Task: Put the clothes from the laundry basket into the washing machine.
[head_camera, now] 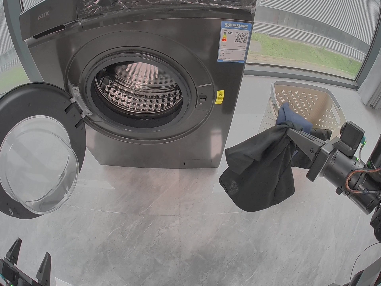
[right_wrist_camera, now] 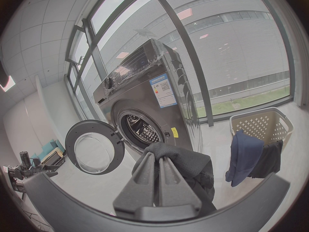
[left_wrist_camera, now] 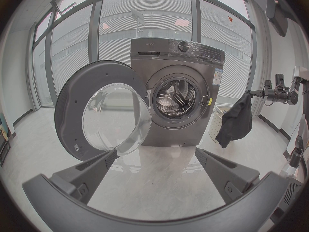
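A grey washing machine (head_camera: 151, 80) stands with its round door (head_camera: 37, 151) swung wide to the left and its steel drum (head_camera: 139, 86) bare. My right gripper (head_camera: 295, 136) is shut on a black garment (head_camera: 260, 171), which hangs above the floor between the machine and the beige laundry basket (head_camera: 313, 104). A blue garment (head_camera: 293, 118) and another dark one (right_wrist_camera: 268, 160) drape over the basket's near rim. The right wrist view has the two fingers pressed together on the black garment (right_wrist_camera: 183, 163). My left gripper (left_wrist_camera: 154, 165) is open, low at the near left, facing the machine (left_wrist_camera: 180, 91).
Pale marbled floor (head_camera: 158, 227) spreads in front of the machine. Large windows (head_camera: 313, 32) run behind the machine and basket. The open door sticks out over the floor on the left.
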### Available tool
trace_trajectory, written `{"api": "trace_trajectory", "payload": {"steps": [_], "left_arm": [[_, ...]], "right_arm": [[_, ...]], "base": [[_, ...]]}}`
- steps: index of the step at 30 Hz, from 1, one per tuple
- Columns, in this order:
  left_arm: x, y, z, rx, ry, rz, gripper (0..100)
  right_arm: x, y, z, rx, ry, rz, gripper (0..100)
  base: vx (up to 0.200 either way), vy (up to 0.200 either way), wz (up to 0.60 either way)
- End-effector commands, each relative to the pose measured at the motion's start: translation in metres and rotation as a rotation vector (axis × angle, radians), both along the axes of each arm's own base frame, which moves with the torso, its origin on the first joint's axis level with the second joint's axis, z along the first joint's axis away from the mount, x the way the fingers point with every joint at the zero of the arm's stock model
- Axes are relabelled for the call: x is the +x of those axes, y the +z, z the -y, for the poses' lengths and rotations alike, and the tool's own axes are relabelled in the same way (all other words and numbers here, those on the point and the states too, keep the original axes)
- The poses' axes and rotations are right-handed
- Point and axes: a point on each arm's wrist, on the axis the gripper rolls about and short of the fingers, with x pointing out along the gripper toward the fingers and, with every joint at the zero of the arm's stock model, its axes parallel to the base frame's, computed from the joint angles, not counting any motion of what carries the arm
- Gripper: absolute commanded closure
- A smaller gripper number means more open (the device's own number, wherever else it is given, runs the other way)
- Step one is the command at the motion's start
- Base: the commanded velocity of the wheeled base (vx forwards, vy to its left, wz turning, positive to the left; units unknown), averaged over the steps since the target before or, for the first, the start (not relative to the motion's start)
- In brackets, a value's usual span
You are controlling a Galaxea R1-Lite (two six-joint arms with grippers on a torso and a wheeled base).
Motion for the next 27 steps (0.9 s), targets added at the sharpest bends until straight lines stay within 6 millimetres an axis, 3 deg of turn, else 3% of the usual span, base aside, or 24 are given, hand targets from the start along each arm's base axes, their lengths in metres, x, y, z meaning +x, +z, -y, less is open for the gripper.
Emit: {"api": "trace_trajectory", "payload": {"steps": [1, 10, 22, 27], "left_arm": [[0.0001, -0.0034, 0.0, -0.001, 0.0, -0.002, 0], [0.0001, -0.0034, 0.0, -0.001, 0.001, -0.002, 0], [0.0001, -0.0034, 0.0, 0.001, 0.0, -0.002, 0], [0.0001, -0.0034, 0.0, -0.001, 0.0, -0.002, 0]], "right_arm": [[-0.0005, 0.0009, 0.0002, 0.002, 0.001, 0.003, 100], [-0.0005, 0.0, 0.0006, 0.0, -0.001, -0.001, 100], [-0.0006, 0.0004, 0.0011, 0.001, -0.002, 0.002, 100], [-0.0011, 0.0008, 0.001, 0.002, -0.001, 0.003, 100]], "base": [[0.0, 0.2, 0.0], [0.0, 0.2, 0.0], [0.0, 0.0, 0.0], [0.2, 0.0, 0.0]]}}
